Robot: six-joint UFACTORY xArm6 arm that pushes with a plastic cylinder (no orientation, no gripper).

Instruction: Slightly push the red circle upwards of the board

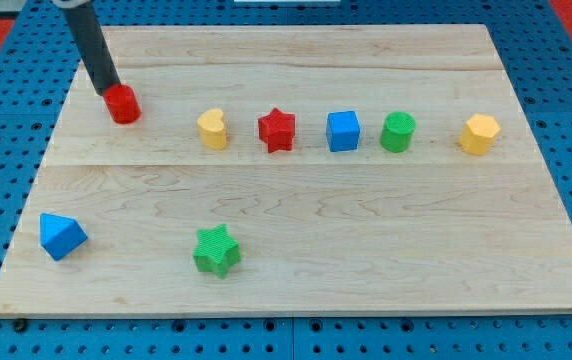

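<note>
**Tip against the red circle at the board's upper left**

There are no fingers on this arm, so nothing is released, clenched or grasping: I end in a dark rod, and my tip [111, 91] rests at the upper-left edge of the red circle [123, 104], touching it or very nearly so. The rod leans up toward the view's top left and leaves the frame there.

Camera view: the red circle sits near the upper-left corner of the wooden board [296, 250], at the left end of a loose row across the board's upper half. To its right in that row come the yellow heart [212, 129], the red star [277, 130], the blue cube [343, 131], the green cylinder [399, 132] and, nearest the right edge, the yellow hexagon [480, 134]. These blocks stand apart from one another. The red circle lies slightly higher than the rest of the row.

In the lower half, well apart from the row, a blue triangle [61, 236] sits near the left edge, and a green star [216, 250] lies to its right.
</note>
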